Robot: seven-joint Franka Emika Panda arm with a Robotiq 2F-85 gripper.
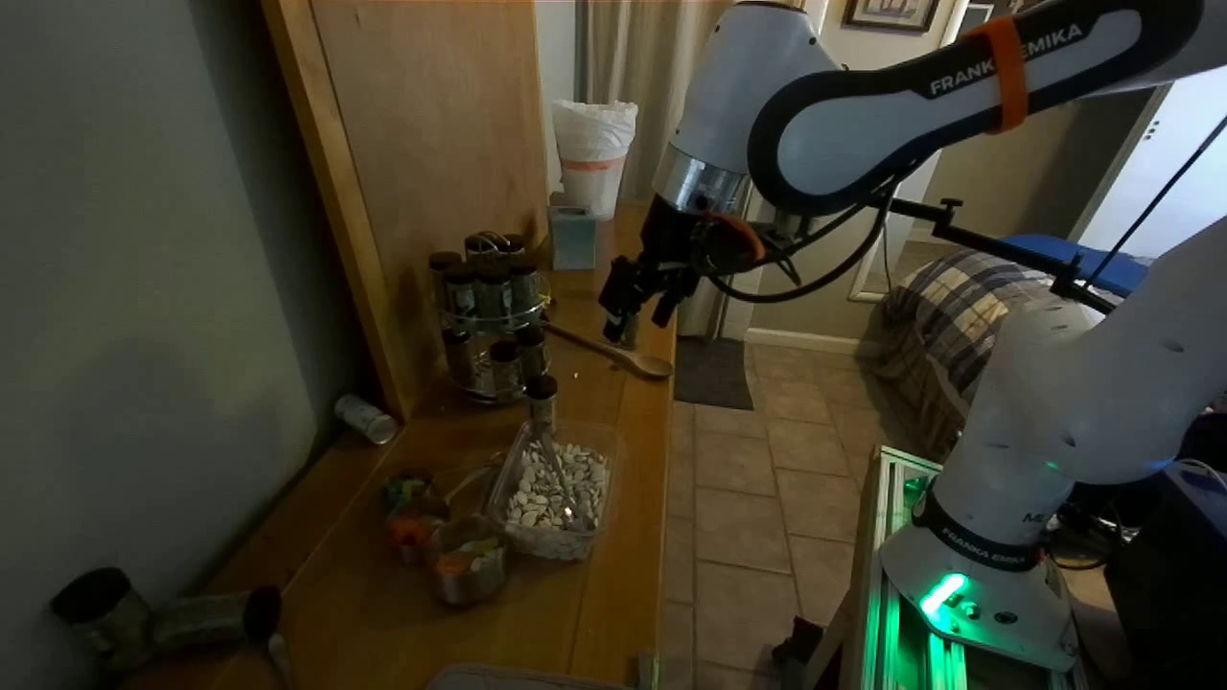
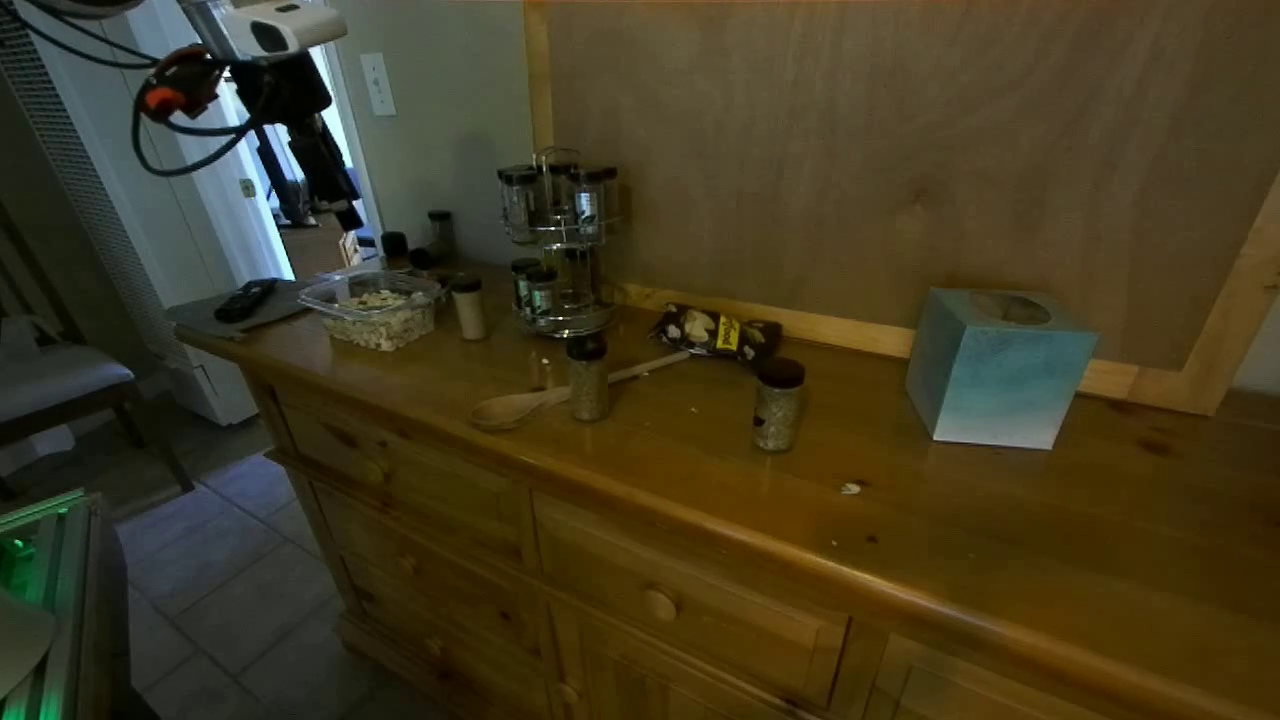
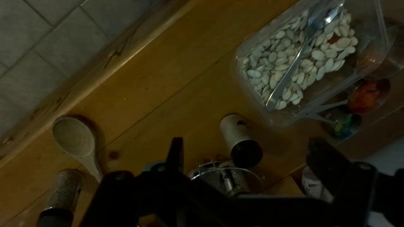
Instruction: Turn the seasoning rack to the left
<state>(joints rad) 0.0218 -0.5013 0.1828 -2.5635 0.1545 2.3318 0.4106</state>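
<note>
The seasoning rack is a two-tier round wire stand with dark-lidded jars on both tiers. It stands against the wooden back panel in both exterior views (image 1: 494, 324) (image 2: 570, 322). In the wrist view only part of its wire rim (image 3: 221, 169) shows, with a jar inside; the gripper's dark body hides the rest. My gripper is in the air, apart from the rack, in both exterior views (image 1: 639, 321) (image 2: 325, 212). In the wrist view the fingers (image 3: 246, 141) are spread wide with nothing held between them.
A clear container of seeds (image 1: 609, 508) and an upright jar (image 2: 468, 308) stand near the rack. A wooden spoon (image 2: 510, 410), two jars (image 2: 588, 385) (image 2: 778, 415), a dark packet (image 2: 700, 330) and a tissue box (image 2: 1000, 380) are also on the dresser. Small cups (image 1: 467, 575) stand beside the container.
</note>
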